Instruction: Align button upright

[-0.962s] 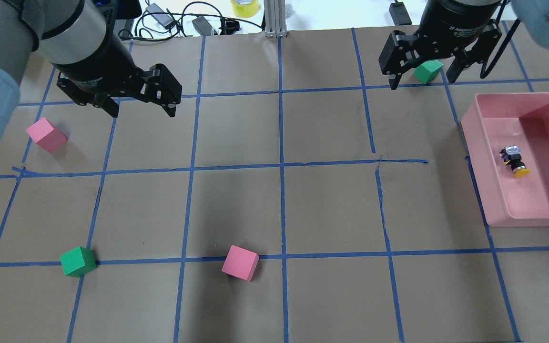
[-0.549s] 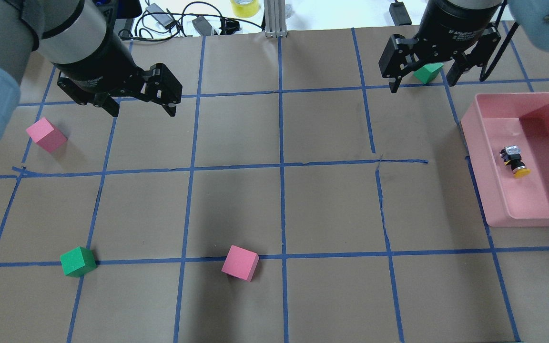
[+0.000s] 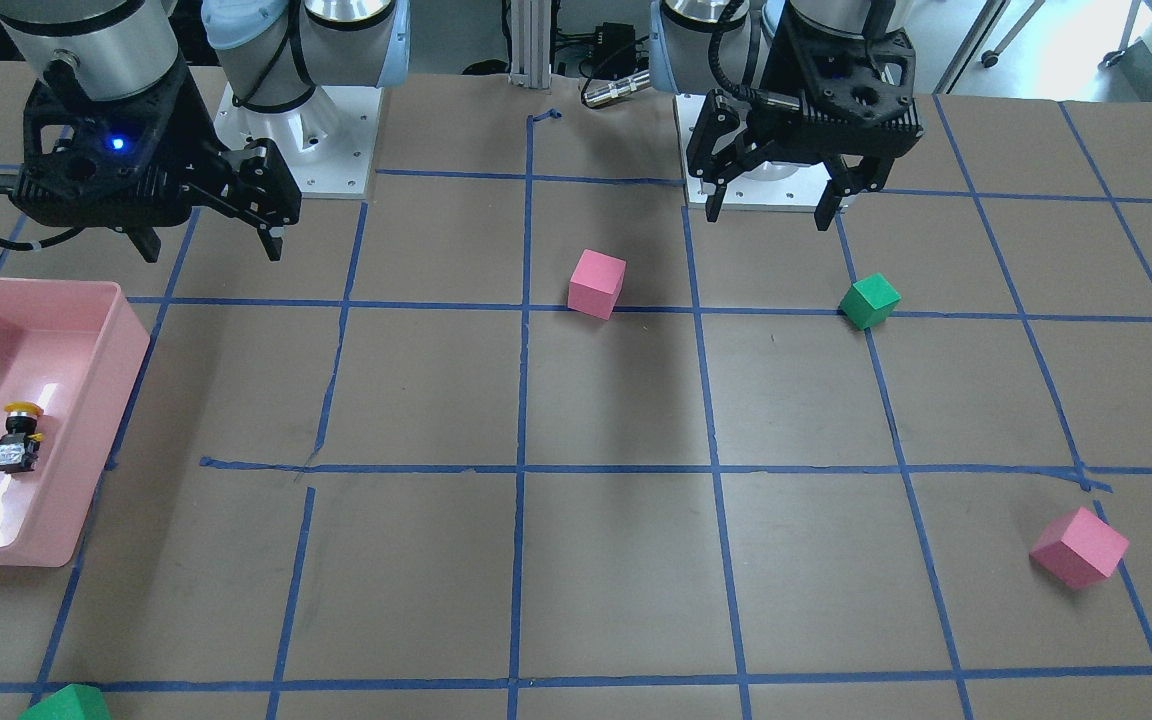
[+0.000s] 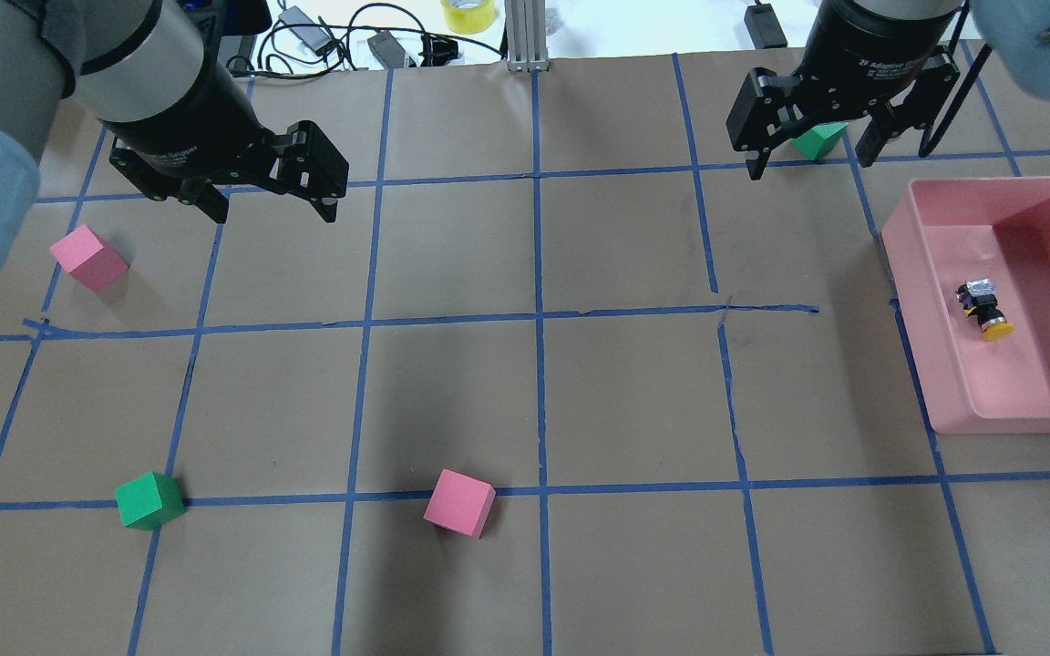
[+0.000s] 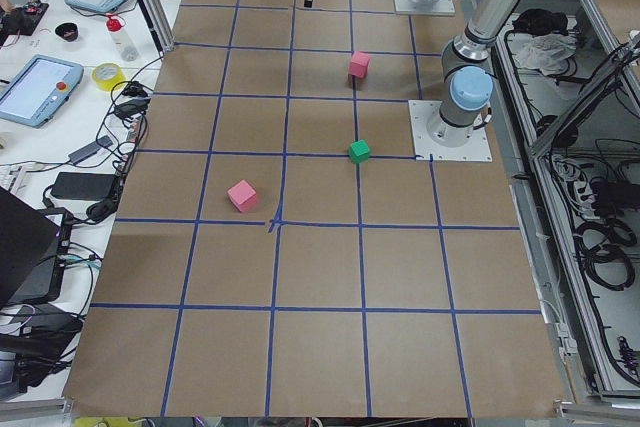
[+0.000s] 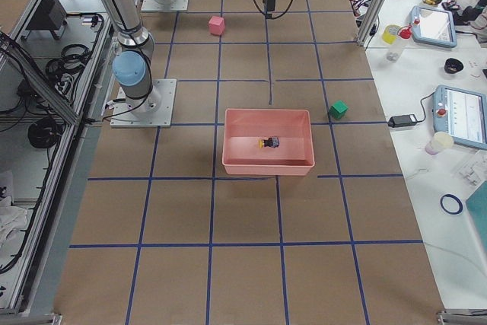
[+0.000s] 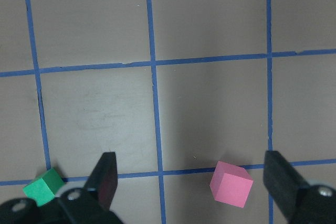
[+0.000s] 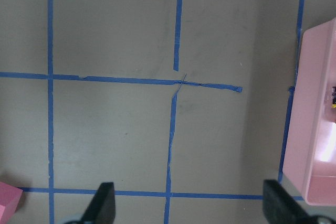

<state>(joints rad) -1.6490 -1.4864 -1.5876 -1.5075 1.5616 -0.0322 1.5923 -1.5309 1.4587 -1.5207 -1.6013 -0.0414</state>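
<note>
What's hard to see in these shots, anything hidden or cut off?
Button: right wrist view, cut off by the right edge; right side view, too small for detail.
Green cube nearest the bin: overhead view, partly behind the right gripper; front view, cut off by the bottom edge.

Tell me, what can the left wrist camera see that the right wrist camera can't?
Only the left wrist view shows the green cube. Only the right wrist view shows the pink bin. Both show the same pink cube, the brown table and the blue tape lines.
</note>
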